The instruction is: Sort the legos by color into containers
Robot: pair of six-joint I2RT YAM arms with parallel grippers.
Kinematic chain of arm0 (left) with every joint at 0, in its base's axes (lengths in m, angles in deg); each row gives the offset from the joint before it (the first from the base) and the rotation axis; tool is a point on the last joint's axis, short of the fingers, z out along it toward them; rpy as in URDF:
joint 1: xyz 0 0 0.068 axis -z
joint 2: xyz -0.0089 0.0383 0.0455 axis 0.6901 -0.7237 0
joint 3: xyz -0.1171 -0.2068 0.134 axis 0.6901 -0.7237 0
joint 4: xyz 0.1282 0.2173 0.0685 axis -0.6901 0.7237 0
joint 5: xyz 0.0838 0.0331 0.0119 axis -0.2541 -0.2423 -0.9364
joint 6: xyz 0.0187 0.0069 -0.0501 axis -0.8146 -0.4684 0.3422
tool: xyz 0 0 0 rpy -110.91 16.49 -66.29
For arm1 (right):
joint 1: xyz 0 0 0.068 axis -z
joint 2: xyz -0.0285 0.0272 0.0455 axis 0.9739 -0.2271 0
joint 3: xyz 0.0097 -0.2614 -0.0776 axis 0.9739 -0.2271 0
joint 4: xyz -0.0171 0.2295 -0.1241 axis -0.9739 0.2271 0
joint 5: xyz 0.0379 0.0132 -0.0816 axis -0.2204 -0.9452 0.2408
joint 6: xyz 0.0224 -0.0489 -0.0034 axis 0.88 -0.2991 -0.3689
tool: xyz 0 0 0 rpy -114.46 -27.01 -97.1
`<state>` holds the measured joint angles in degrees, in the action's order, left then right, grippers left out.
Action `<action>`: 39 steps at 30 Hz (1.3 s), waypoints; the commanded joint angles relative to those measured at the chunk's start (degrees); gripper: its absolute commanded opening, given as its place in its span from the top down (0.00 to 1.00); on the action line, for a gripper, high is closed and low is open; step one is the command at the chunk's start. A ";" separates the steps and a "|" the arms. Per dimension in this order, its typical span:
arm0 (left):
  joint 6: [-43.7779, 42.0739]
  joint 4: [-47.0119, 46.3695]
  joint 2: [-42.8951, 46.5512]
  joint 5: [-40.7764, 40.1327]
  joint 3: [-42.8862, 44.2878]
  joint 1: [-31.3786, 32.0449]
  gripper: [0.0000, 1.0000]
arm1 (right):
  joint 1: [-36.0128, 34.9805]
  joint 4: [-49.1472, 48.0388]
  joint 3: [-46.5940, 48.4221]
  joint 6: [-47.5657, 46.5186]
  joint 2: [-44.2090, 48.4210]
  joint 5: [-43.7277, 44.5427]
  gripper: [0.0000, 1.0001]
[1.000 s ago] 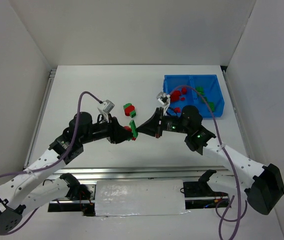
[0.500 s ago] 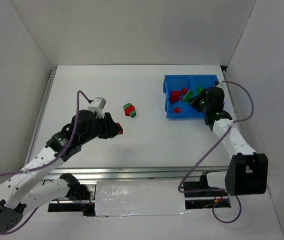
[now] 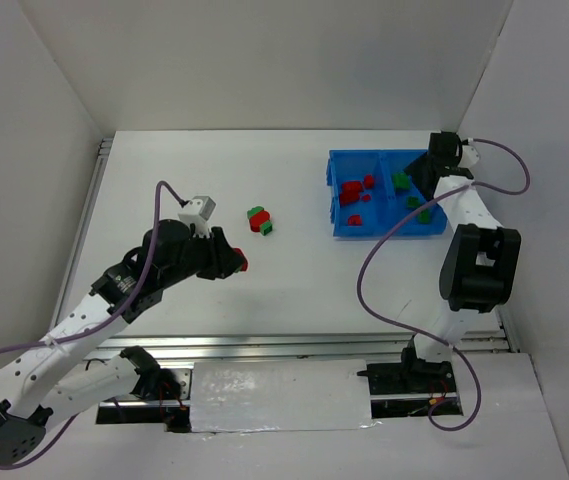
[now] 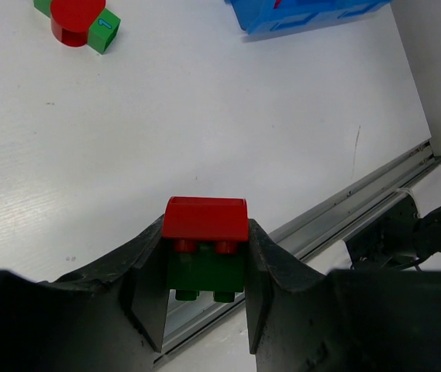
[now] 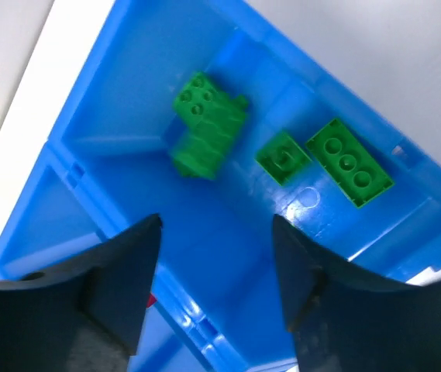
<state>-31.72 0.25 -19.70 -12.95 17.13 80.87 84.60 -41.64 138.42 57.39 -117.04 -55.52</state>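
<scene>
Lego stack point(image 4: 204, 219), small red plastic brick on green, sits pinched in your left gripper point(image 4: 204, 242); split it first. Right gripper point(image 5: 216, 229) hangs spread, empty.

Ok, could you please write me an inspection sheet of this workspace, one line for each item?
Surface: white table, no stains seen.
Job's things: blue bin, red bricks in its left compartment, green bricks in its right; loose cluster of red and green bricks on the table.
Clutter: nothing seen.
Grippers: left claw shut on a joined pair, red on green; right claw open, empty, over the green compartment.
Cables: purple cables loop from both arms.
Surroundings: white walls; metal rail at the near edge.
</scene>
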 commanded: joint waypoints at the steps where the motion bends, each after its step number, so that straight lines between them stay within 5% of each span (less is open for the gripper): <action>1: -1.64 -2.39 1.00 2.08 1.79 0.12 1.00 | 0.80 3.36 4.79 0.35 -1.04 0.69 0.32; 8: -1.64 -3.18 2.40 4.35 2.23 0.12 1.00 | -1.13 -1.09 0.69 -2.71 7.96 -12.28 0.26; 12: -2.08 -7.91 4.07 14.16 2.23 -0.05 1.00 | -10.07 -17.70 -13.28 -13.17 20.82 -50.33 0.26; 15: -2.70 -11.79 5.39 25.69 1.97 -0.14 1.00 | -24.12 -22.20 -20.15 -19.77 28.73 -61.34 0.23; 18: -3.40 -14.78 6.27 32.12 2.40 -0.14 1.00 | -36.97 -29.04 -27.87 -19.70 36.82 -63.12 0.23; 25: -2.44 -20.14 10.66 40.21 -0.58 -0.14 1.00 | -44.46 -64.10 -43.88 0.34 45.00 -66.63 0.28; 39: 0.64 -26.04 9.17 41.98 -2.08 -0.06 1.00 | -55.98 -57.46 -37.05 -3.34 43.61 -57.94 0.30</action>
<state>-31.32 -21.28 -10.74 27.46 14.94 80.81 29.79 -97.53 97.13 55.03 -72.76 -116.42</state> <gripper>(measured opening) 0.482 0.696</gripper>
